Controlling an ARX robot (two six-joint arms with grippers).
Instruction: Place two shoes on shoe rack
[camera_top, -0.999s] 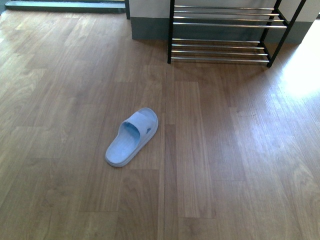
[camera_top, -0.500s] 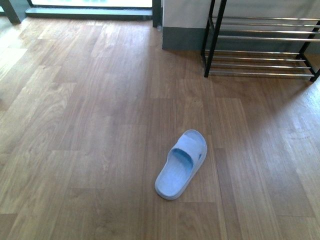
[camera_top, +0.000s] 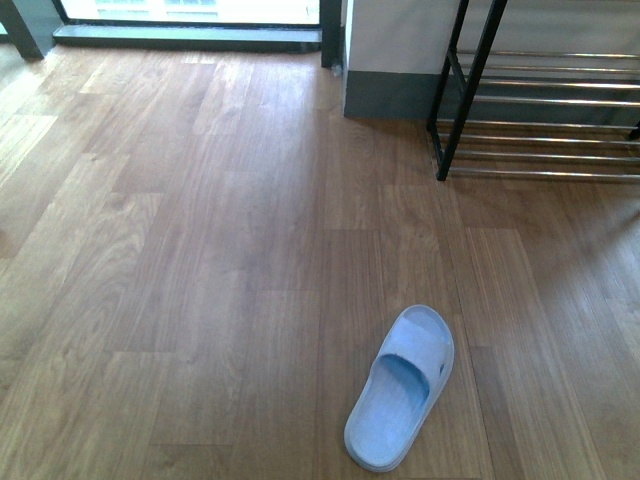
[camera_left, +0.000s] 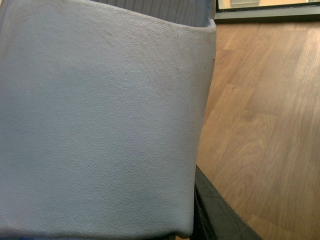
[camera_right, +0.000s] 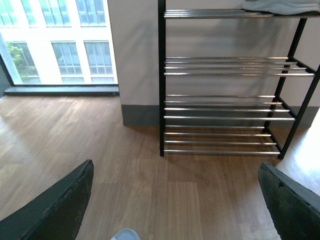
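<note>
One pale blue slide (camera_top: 402, 388) lies on the wooden floor at the lower right of the front view, toe pointing away. Its toe tip also shows in the right wrist view (camera_right: 125, 235). My left gripper (camera_left: 162, 226) is shut on the other pale blue slide (camera_left: 100, 120), which fills most of that view; one dark finger (camera_left: 216, 212) shows beside it. My right gripper (camera_right: 172, 210) is open and empty above the floor, facing the shoe rack (camera_right: 220, 100). The rack (camera_top: 545, 120) stands at the far right against the wall. The grey sneakers are out of view.
A white wall with a grey baseboard (camera_top: 390, 95) stands behind the rack. A bright window and its sill (camera_top: 190, 35) run along the back left. Something pale grey (camera_right: 280, 5) lies on the rack's top tier.
In the front view the slide on the floor and the rack have shifted to the right, and the slide now sits lower and nearer. The view itself has moved.
</note>
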